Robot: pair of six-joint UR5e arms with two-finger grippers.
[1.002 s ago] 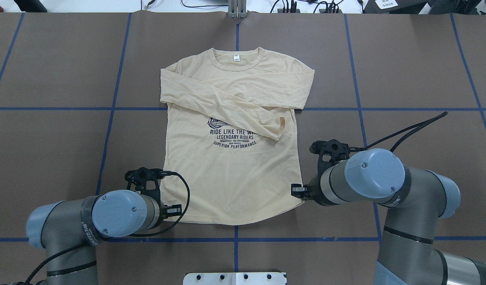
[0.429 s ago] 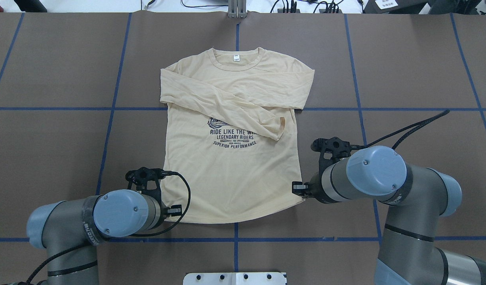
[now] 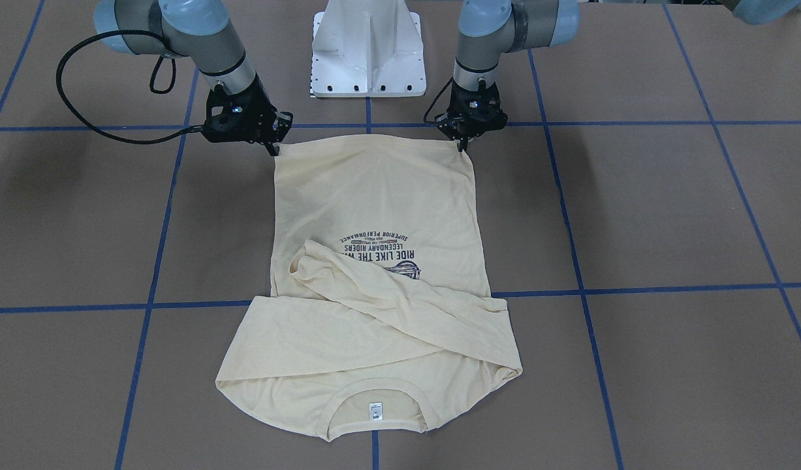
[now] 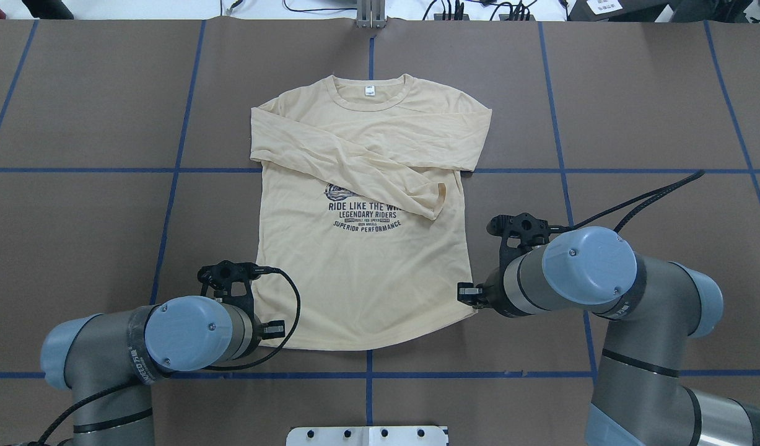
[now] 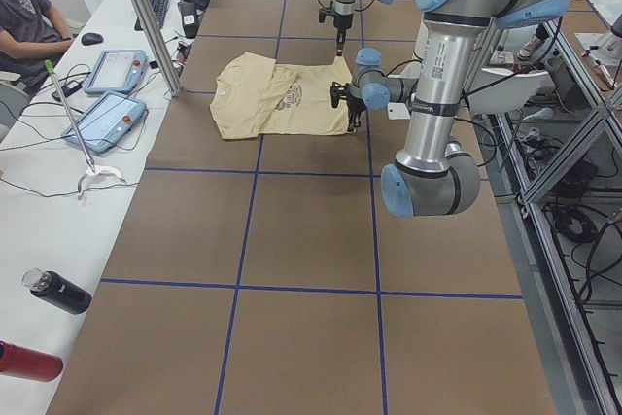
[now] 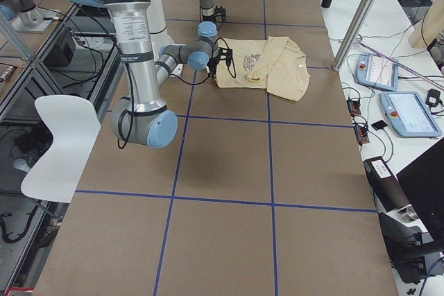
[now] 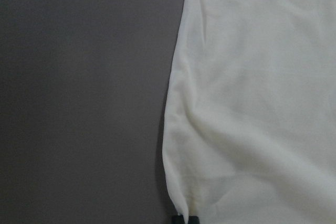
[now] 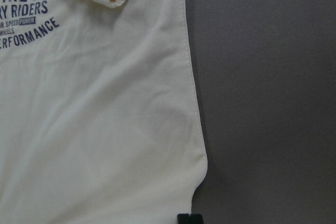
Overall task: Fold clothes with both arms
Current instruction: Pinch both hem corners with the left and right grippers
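Your robot's left jaws and right jaws each pinch a hem corner of the cream T-shirt, lying print-up on the desk, both sleeves folded across its chest.

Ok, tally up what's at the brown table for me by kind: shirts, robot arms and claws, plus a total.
Shirts: 1, the cream long-sleeved shirt
Robot arms: 2, left arm and right arm
Claws: 2, left claw and right claw
Total: 5
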